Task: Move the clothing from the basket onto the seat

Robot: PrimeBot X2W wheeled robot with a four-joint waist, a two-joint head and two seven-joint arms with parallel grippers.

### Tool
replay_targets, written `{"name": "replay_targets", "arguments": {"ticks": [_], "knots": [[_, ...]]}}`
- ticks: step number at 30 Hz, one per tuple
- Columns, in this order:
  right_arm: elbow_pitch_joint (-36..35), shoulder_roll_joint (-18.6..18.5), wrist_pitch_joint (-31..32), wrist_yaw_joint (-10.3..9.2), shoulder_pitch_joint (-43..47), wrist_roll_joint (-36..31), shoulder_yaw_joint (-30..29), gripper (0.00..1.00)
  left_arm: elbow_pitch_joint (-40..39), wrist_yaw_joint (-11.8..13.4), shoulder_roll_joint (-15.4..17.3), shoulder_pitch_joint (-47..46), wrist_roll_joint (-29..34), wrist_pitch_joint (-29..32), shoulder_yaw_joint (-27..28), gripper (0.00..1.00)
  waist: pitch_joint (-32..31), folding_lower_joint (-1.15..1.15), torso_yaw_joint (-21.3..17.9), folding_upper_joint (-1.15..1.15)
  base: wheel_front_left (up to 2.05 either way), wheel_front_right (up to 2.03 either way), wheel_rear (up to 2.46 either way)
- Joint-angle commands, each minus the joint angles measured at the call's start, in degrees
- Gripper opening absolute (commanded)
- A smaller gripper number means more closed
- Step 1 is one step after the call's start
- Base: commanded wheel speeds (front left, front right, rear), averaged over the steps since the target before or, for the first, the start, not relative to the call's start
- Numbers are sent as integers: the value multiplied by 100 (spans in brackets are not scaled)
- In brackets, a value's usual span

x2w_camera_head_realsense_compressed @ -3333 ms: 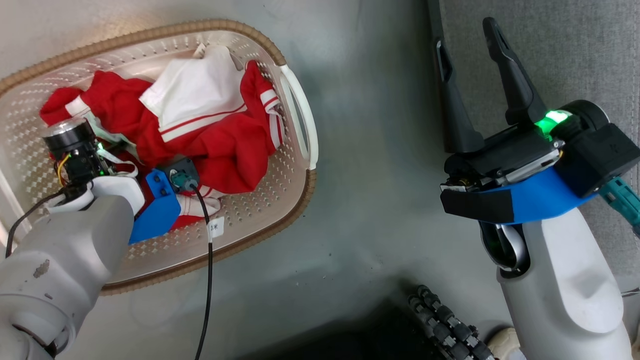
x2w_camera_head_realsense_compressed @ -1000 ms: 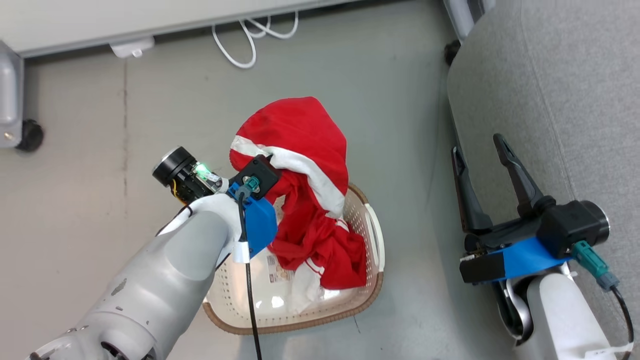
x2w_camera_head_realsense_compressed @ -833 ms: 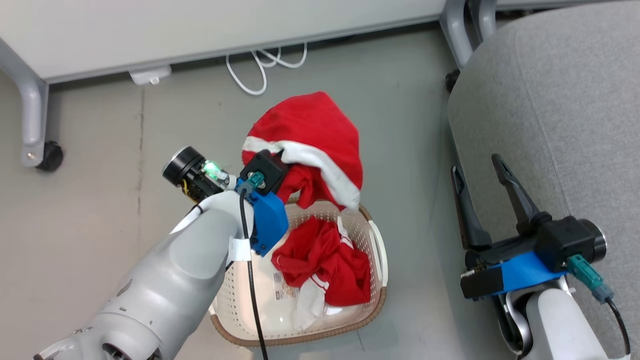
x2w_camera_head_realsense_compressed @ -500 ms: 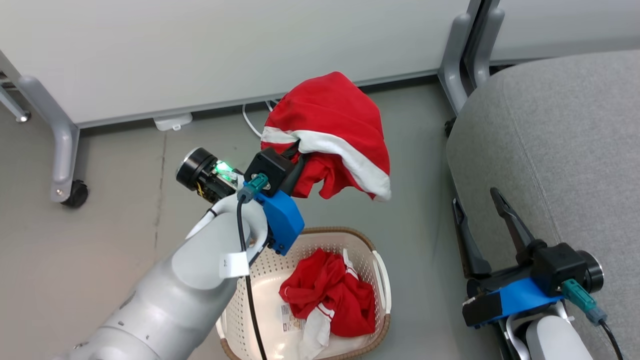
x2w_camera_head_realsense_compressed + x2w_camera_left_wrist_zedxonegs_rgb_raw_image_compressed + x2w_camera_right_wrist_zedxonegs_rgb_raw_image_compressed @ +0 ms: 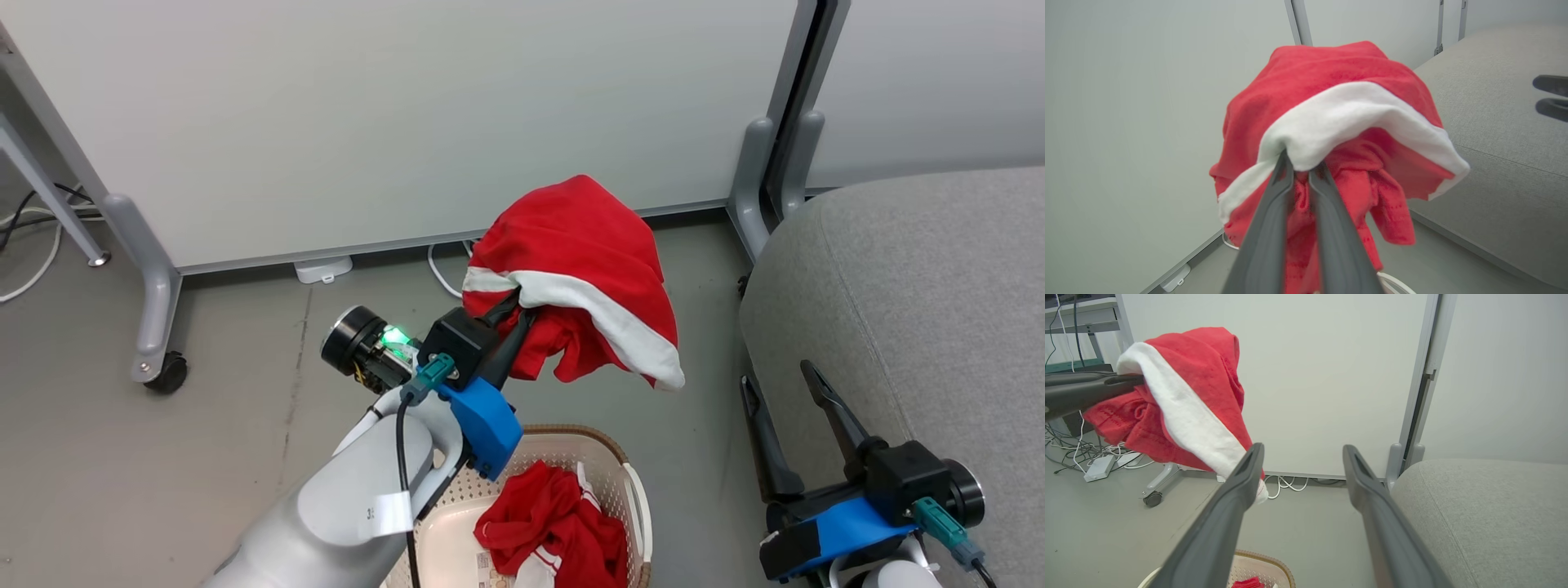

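My left gripper (image 5: 513,306) (image 5: 1300,161) is shut on a red garment with a white band (image 5: 575,261) (image 5: 1339,118) (image 5: 1184,396), held high above the floor and draped over the fingertips. Below it, the cream basket (image 5: 624,482) (image 5: 1261,559) with a brown rim holds another piece of red clothing (image 5: 555,531). The grey seat (image 5: 914,302) (image 5: 1502,122) (image 5: 1486,510) lies to the right. My right gripper (image 5: 784,384) (image 5: 1302,453) is open and empty beside the seat's left edge, pointing forward.
A white partition wall (image 5: 408,114) on grey wheeled legs (image 5: 155,327) stands behind. White cables (image 5: 445,273) lie on the grey floor at its base. More cables and a power strip (image 5: 1098,467) sit at the left in the right wrist view.
My left gripper has lifted the red garment clear of the basket and carried it up and to the right. The head camera has tilted up, so the basket sank in view. The right gripper stayed open.
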Motion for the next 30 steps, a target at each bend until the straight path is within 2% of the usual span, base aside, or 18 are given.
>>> {"name": "replay_targets", "arguments": {"ticks": [1, 11, 19, 30], "knots": [[-7, -18, -30, 3, 94, 21, -5, 100, -33, 33, 31, 48, 19, -24, 43, 0, -26, 1, 26, 0, 0, 0, 0], [6, -19, -30, 3, -20, 56, 122, 100, -351, 67, 135, 123, 143, -20, 40, 0, -22, 1, 103, 0, 0, 0, 0], [108, -19, -30, 3, -451, -123, 567, 100, -419, 61, 153, 31, 169, -20, 3, 0, 94, 1, 106, 0, 0, 0, 0], [752, -231, -29, 3, -1367, -127, 1161, 100, -537, 33, 53, -123, 255, -19, -149, 0, 250, 1, 246, 0, 0, 0, 0]]}}
